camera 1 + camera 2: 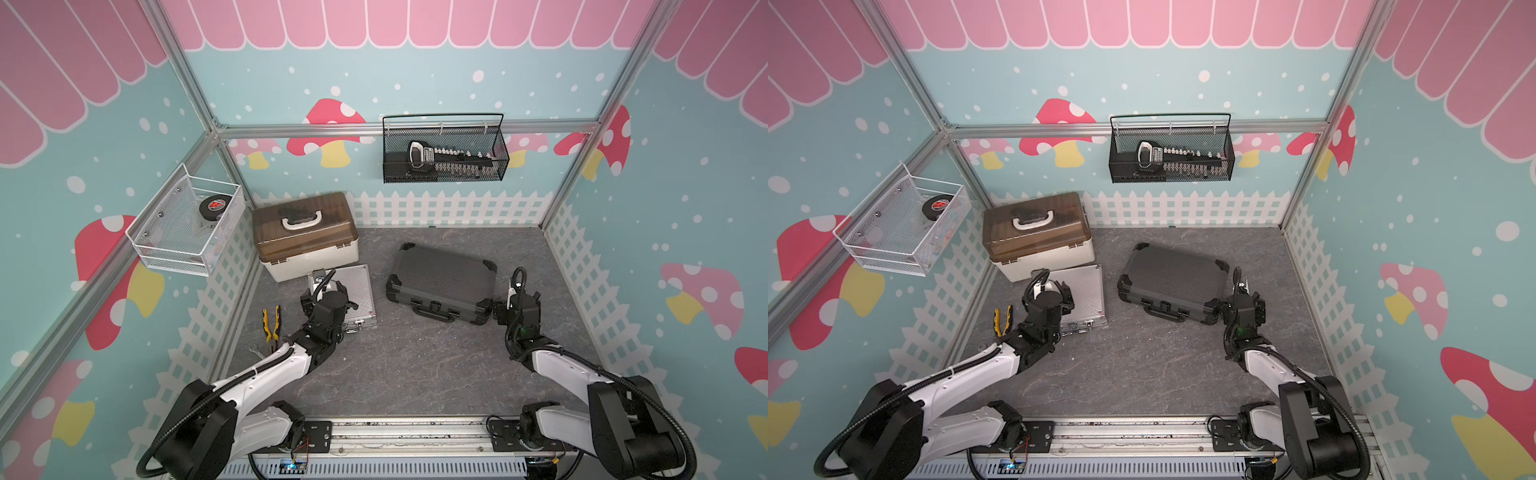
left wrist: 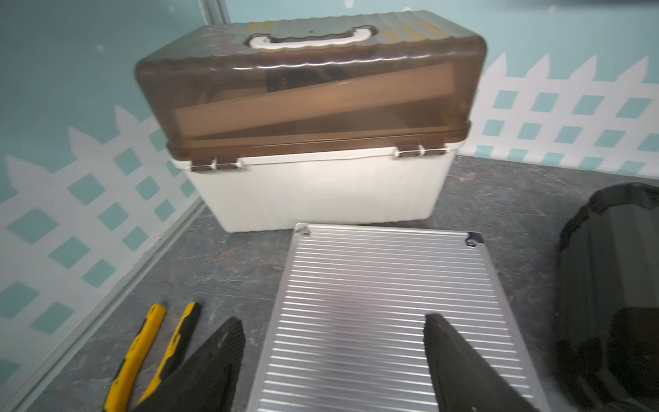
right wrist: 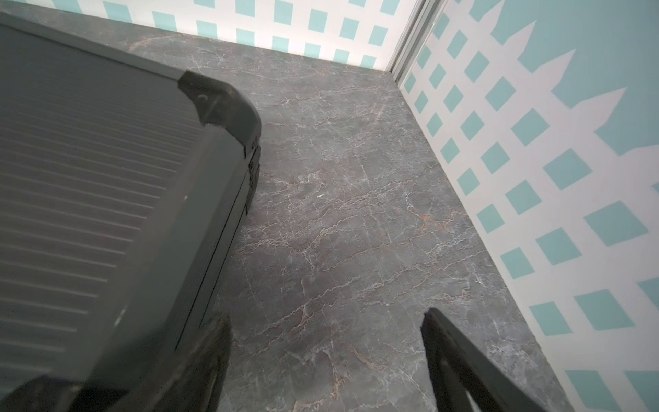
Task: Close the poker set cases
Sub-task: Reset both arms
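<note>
The small silver ribbed poker case [image 1: 359, 286] [image 1: 1086, 286] [image 2: 385, 285] lies flat on the grey floor with its lid down. My left gripper [image 1: 330, 297] [image 2: 333, 328] hovers open over its left edge, one finger above the lid and the other above the floor. The larger dark grey case [image 1: 440, 278] [image 1: 1173, 276] [image 3: 89, 171] lies to the right, lid down, with its handle toward the arms. Just off its near right corner, low over bare floor, my right gripper [image 1: 517, 305] [image 3: 324, 321] stands open and empty.
A cream box with a brown lid [image 1: 305, 237] [image 2: 313, 142] stands right behind the silver case. Yellow-handled pliers [image 1: 270, 324] [image 2: 142, 356] lie left of it near the left wall. A black mesh basket [image 1: 444, 149] and a white wire basket [image 1: 187, 224] hang on the walls.
</note>
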Robot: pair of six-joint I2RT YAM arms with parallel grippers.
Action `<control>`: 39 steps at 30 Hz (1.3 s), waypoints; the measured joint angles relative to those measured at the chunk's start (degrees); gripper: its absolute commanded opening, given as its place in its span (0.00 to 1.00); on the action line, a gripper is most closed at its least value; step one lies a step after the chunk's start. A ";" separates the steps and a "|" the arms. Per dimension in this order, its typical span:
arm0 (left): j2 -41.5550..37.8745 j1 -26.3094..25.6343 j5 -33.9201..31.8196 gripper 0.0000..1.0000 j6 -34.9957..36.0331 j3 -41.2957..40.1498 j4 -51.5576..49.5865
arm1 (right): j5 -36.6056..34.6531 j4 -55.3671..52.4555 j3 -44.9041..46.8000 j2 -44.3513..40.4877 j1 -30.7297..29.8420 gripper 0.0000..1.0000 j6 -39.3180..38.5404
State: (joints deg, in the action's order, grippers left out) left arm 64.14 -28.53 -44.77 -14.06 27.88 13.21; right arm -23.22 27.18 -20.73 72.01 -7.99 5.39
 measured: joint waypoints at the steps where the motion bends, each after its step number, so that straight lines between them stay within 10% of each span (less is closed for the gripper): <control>1: -2.01 0.76 -0.26 0.80 0.22 -1.49 0.39 | 0.79 1.16 0.09 1.49 0.50 0.84 -0.37; 13: -10.75 8.24 1.07 0.80 2.34 -4.22 -0.85 | 3.43 17.66 -1.27 12.15 3.28 0.84 -4.13; 16: -7.96 9.81 1.77 0.80 3.37 -4.22 0.52 | 2.99 23.65 1.07 13.57 4.00 0.99 -4.42; 37: 21.46 23.71 18.86 0.80 9.57 -3.93 28.35 | 3.37 27.26 1.86 14.86 4.59 0.99 -4.74; 39: 21.51 24.48 20.00 0.95 9.60 -3.96 28.81 | 3.37 27.26 1.86 14.86 4.59 0.99 -4.74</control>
State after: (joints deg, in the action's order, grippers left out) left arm 85.65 -4.05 -24.77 -4.47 23.92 42.02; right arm -19.86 54.43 -18.87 86.87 -3.40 0.64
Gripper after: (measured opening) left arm 0.849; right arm 0.986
